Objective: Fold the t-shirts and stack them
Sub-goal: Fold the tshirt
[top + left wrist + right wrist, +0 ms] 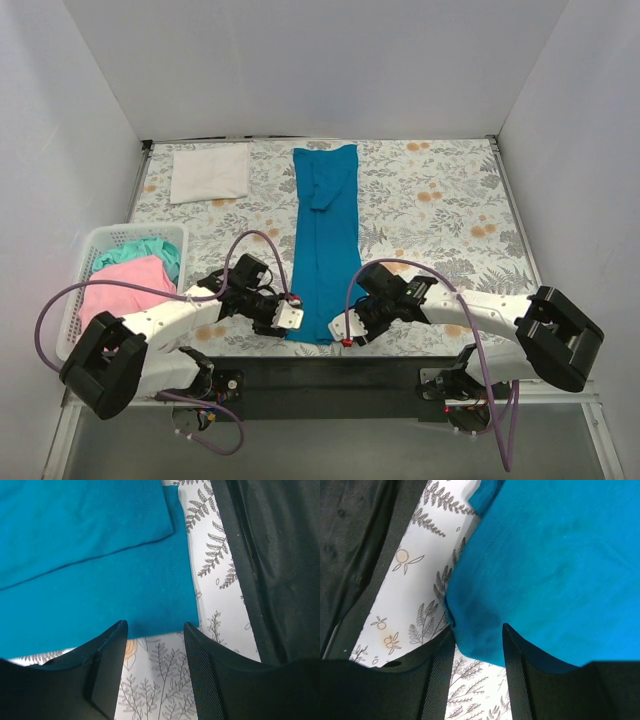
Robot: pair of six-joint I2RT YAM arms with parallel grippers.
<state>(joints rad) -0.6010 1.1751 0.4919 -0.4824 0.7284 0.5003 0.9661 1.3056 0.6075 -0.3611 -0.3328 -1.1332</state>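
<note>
Floral-print table (450,200) carries the teal-blue t-shirt (325,240), folded into a long strip; left of it sit the basket (100,232) and white t-shirt (210,172); at its near hem the left gripper (290,318) gapes just short of cloth; the right gripper (346,330) straddles a corner, unclamped; next, probably, both pinch and fold the hem toward the collar.

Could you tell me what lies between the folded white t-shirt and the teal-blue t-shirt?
Only bare floral-printed tablecloth lies between the folded white cloth t-shirt and the long teal-blue cloth t-shirt, as the top external view shows.
</note>
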